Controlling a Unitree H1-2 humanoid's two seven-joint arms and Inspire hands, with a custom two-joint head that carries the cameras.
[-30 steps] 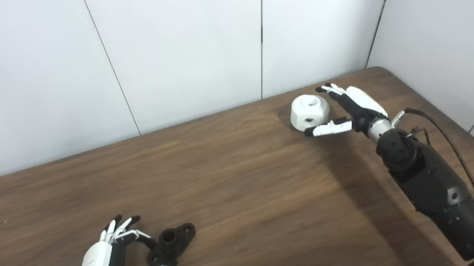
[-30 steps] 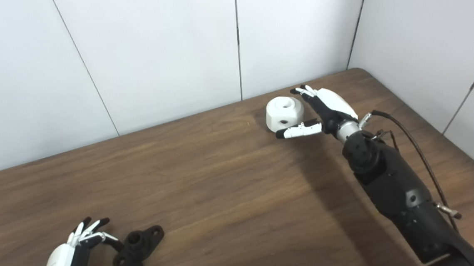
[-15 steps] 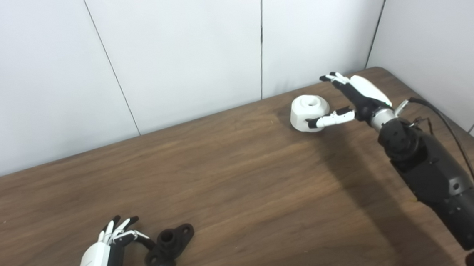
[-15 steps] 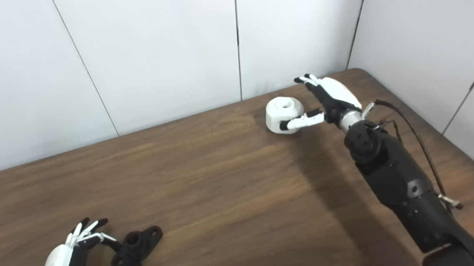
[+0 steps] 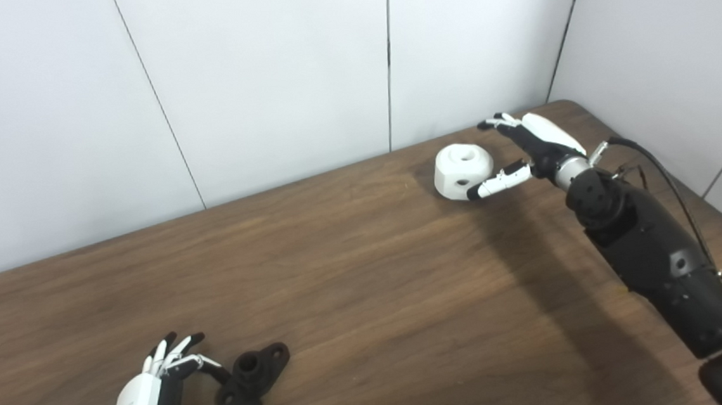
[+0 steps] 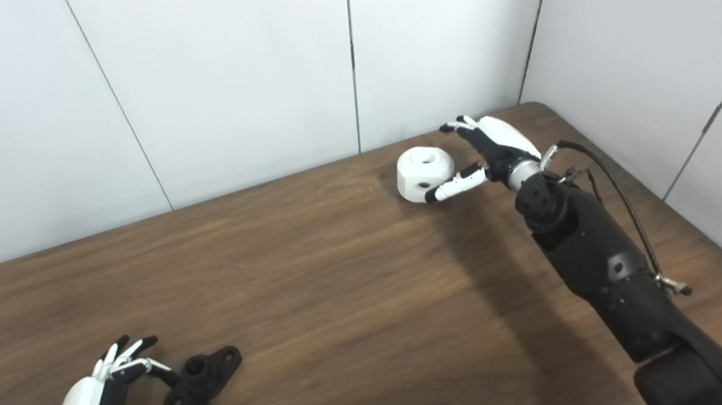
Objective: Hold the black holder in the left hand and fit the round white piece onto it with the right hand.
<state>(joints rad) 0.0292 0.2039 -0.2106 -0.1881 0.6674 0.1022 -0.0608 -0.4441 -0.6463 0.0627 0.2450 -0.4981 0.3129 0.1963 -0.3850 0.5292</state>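
The black holder (image 5: 255,370) is in my left hand at the near left. My left hand (image 5: 152,401) grips it between the thumb and index finger, with the other fingers spread. The holder is held in my left hand. The round white piece (image 5: 460,169) with a hole on top sits at the far right. My right hand (image 5: 532,146) is open just right of it, the thumb lying along its front side and the fingers raised behind its right edge. Both also show in the right eye view: the holder (image 6: 201,374) and the white piece (image 6: 422,168).
White wall panels (image 5: 263,76) stand close behind the table and along its right side. The table's right edge (image 5: 684,186) runs just past my right forearm. Bare wood lies between the two hands.
The camera has shifted a little. My right hand has shifted slightly up and back, the thumb still in front of the white piece. My left hand has kept its grip on the holder.
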